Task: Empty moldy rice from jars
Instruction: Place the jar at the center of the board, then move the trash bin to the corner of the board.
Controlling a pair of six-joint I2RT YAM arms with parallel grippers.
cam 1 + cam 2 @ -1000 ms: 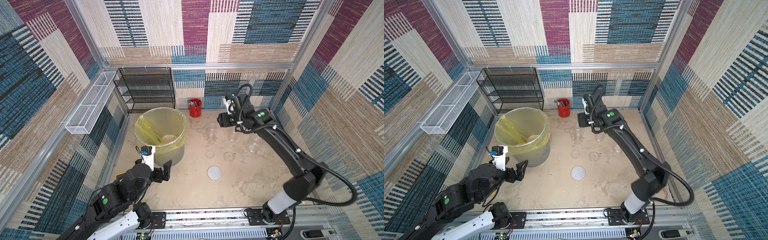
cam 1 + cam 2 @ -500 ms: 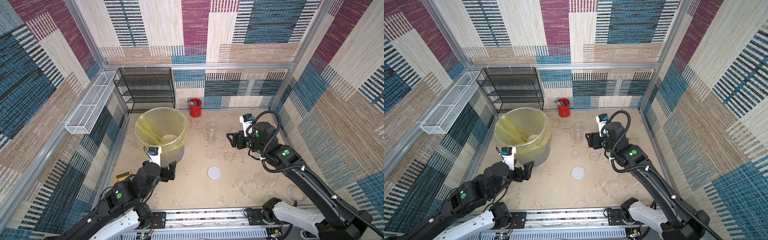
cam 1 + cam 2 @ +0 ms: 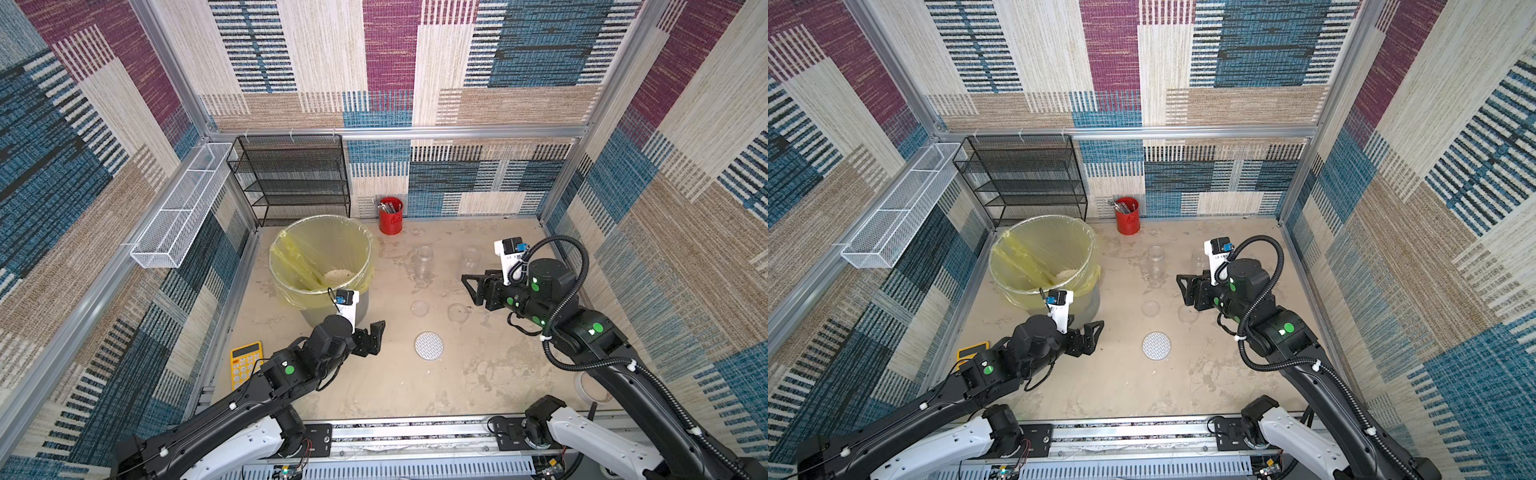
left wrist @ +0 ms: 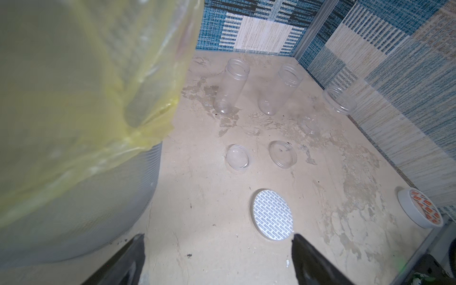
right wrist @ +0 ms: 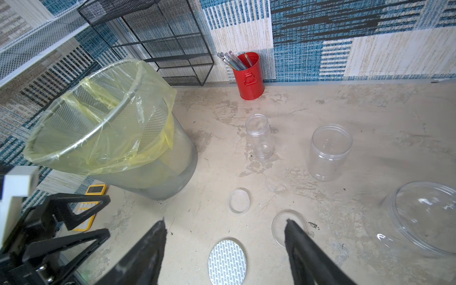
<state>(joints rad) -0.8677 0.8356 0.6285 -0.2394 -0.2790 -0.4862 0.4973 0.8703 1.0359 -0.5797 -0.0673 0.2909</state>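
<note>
Two narrow clear jars point(image 3: 423, 262) point(image 3: 471, 257) stand upright and without rice on the beige floor, also in the left wrist view as jars point(image 4: 232, 86) point(image 4: 280, 90). The wider jar point(image 5: 424, 217) shows in the wrist views; my right arm hides it in both top views. Moldy rice point(image 3: 338, 275) lies as a pale heap inside the yellow-lined bin point(image 3: 291, 232). My left gripper point(image 3: 373, 338) hangs open in front of the bin, holding nothing. My right gripper point(image 3: 470, 290) is open and empty, in front of the right-hand narrow jar and above a clear lid point(image 5: 278, 227).
Two clear lids point(image 3: 419, 308) point(image 3: 457, 312) and a white patterned lid point(image 3: 429, 345) lie mid-floor. A red cup of pens point(image 3: 390, 216) and a black wire shelf point(image 3: 291, 178) stand at the back. A yellow calculator point(image 3: 246, 363) lies front left, a tape roll point(image 4: 419, 209) front right.
My right arm has swung back from over the jars at the rear to the right side. The left gripper has moved right beside the bin, its jaws slightly narrower.
</note>
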